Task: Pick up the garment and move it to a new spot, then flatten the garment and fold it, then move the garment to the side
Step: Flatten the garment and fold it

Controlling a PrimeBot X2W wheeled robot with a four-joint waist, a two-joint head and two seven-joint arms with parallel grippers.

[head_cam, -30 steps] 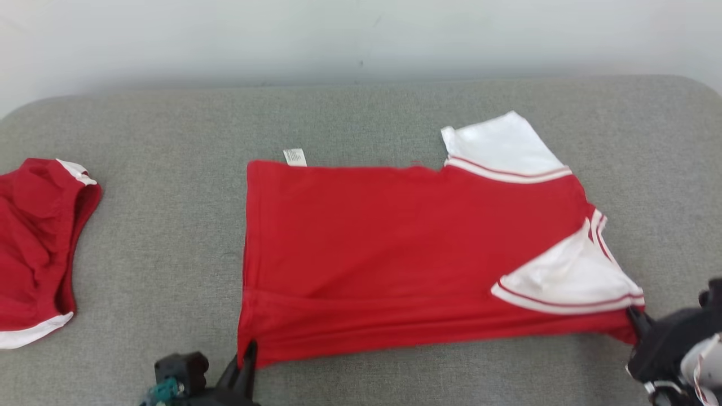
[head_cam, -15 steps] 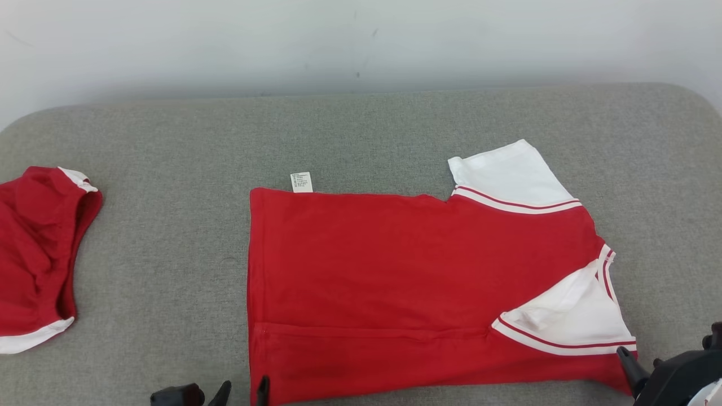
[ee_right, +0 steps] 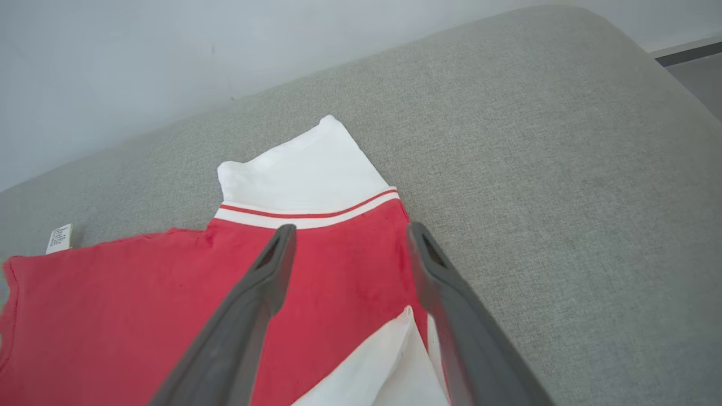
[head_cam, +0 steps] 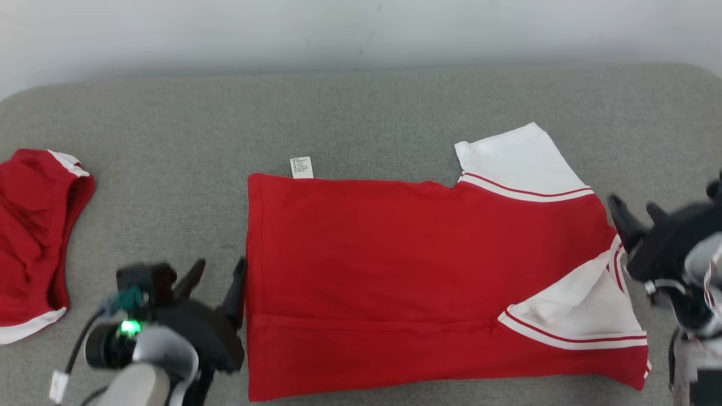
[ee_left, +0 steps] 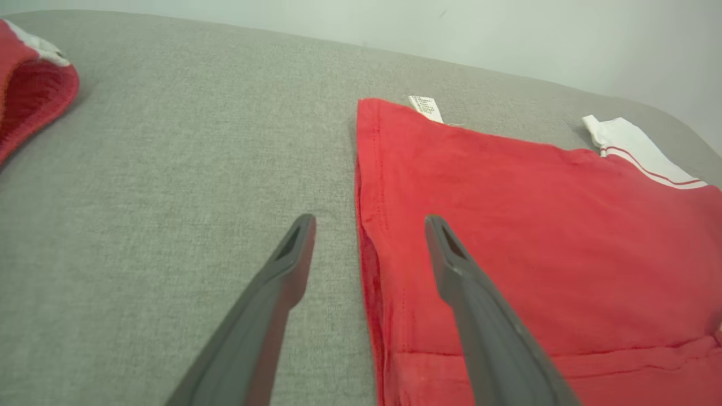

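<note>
The garment (head_cam: 395,259), a red shirt with white sleeves, lies spread flat on the grey cushion (head_cam: 361,113), its near strip folded over. My left gripper (head_cam: 220,268) is open at the shirt's left edge, and in the left wrist view the left gripper (ee_left: 369,223) straddles that edge of the garment (ee_left: 536,225) with nothing pinched. My right gripper (head_cam: 634,206) is open by the shirt's right side, near the folded white sleeve (head_cam: 575,299). In the right wrist view the right gripper (ee_right: 351,228) hovers open above the garment (ee_right: 141,293) below the far sleeve (ee_right: 299,175).
A second red garment (head_cam: 34,237) with white trim lies bunched at the cushion's left end, also seen as the second garment (ee_left: 28,73). A white label (head_cam: 300,167) sticks out at the shirt's far edge. A pale wall (head_cam: 361,28) runs behind the cushion.
Both grippers have opened and let go of the shirt's near corners, then moved away from the near edge along its sides. The shirt has settled flat. The head view has shifted.
</note>
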